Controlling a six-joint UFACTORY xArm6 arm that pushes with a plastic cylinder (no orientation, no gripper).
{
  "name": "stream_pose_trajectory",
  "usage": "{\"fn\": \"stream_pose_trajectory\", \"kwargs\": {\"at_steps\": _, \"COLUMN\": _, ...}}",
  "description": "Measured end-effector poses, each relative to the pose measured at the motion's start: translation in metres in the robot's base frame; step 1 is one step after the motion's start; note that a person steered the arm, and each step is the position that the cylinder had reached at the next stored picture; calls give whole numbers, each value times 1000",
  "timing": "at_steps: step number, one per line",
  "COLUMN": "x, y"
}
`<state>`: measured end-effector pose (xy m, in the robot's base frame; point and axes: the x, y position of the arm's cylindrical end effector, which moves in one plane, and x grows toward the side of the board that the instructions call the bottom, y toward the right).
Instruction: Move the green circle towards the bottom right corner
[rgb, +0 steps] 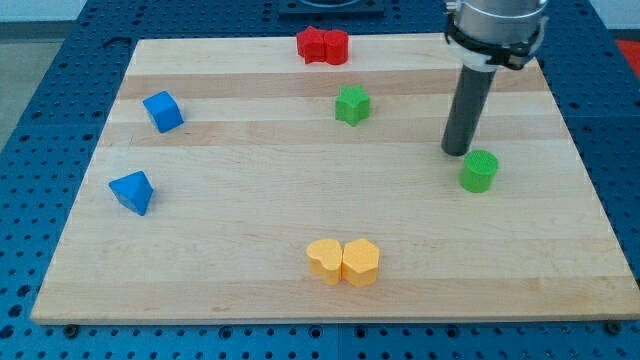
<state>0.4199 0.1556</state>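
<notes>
Tip (457, 152) just beside green circle (479, 171), board (250, 280)

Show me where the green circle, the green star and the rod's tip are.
green circle (479, 171), camera view, its top face.
green star (351, 104), camera view, its top face.
my tip (457, 152), camera view, the rod's lower end.

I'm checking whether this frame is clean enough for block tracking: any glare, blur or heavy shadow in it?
Camera view: even, soft light and sharp focus across the wooden board; only faint sheen, no hard glare. Blocks cast small, soft shadows. My tip is crisp, sitting just up-left of the green circle, whose edges are clear. The arm is cropped at the view's top.
</notes>
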Motion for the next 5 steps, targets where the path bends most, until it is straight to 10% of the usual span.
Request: {"fn": "stream_pose_trajectory", "kwargs": {"at_steps": 5, "x": 125, "y": -1}}
